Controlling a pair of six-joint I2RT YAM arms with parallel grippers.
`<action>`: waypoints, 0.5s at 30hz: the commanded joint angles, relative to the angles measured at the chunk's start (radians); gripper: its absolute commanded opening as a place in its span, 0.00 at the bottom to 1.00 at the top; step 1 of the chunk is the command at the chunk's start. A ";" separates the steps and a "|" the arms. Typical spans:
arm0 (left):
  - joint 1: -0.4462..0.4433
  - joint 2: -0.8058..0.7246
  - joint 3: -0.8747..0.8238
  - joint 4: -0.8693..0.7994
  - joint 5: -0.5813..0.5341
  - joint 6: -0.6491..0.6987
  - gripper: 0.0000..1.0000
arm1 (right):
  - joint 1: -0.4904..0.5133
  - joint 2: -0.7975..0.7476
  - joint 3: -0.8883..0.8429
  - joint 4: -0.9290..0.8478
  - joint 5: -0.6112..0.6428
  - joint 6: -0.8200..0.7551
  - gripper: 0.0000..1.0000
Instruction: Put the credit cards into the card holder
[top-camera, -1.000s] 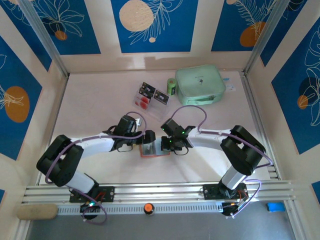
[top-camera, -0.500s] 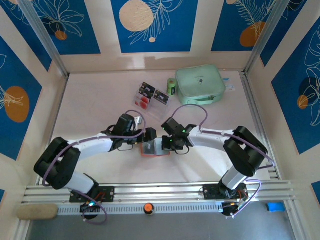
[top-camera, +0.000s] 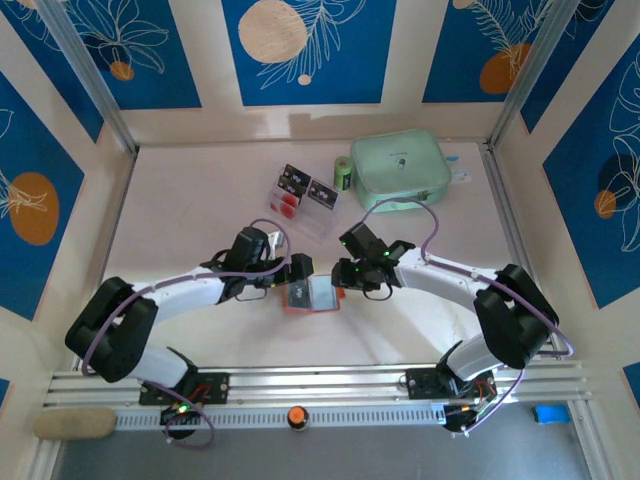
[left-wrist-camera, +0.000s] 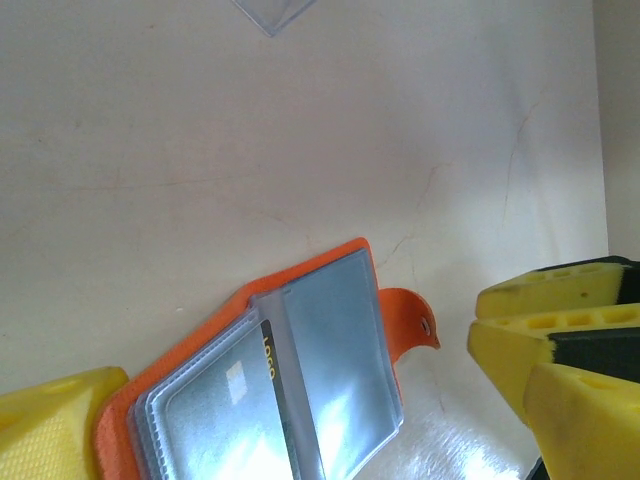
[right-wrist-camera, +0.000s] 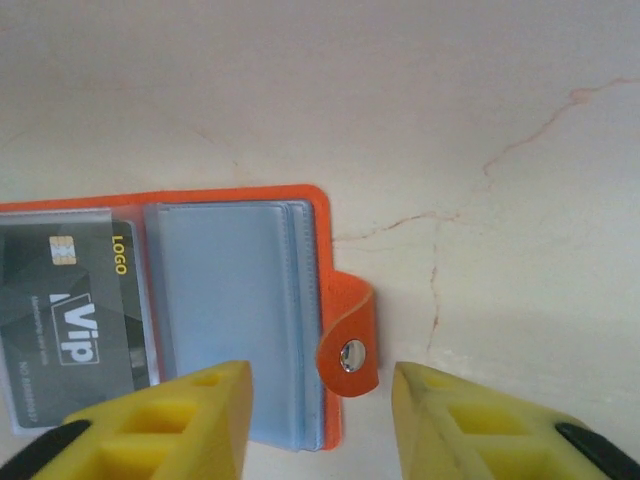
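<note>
The card holder (top-camera: 311, 298) is lying opened flat on the desk (top-camera: 190, 210), near its front edge and between the two arms, with its grey pockets facing up and its snap tab (right-wrist-camera: 349, 338) sticking out to one side. A dark card (right-wrist-camera: 70, 320) with white lettering, likely one of the credit cards, is sitting in one pocket, and the pocket beside it is looking empty. The right end effector (right-wrist-camera: 318, 415) is hovering over the tab side with its fingers parted partway and gripping nothing. A second ago it was pinched shut right over the holder, so it is now letting go and drawing back toward its own side. The left end effector (left-wrist-camera: 295, 350) is standing spread fully wide across the holder as before, holding nothing. The remaining credit cards (top-camera: 305, 188) are waiting well back on the desk on a clear plastic case (top-camera: 318, 222), just beside a small green roll (top-camera: 343, 172) and a mint-green pouch (top-camera: 400, 168). The release suggests one insertion is finishing and that another grip at the holder's tab side is coming next.
</note>
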 joint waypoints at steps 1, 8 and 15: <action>0.005 -0.023 0.016 0.019 0.022 -0.016 1.00 | 0.009 0.049 0.034 -0.024 -0.007 -0.024 0.46; 0.005 -0.029 0.014 0.011 0.018 -0.013 1.00 | 0.015 0.122 0.069 -0.029 0.004 -0.034 0.44; 0.004 -0.034 0.020 0.005 0.020 -0.010 1.00 | -0.007 0.105 0.038 -0.010 0.003 -0.026 0.07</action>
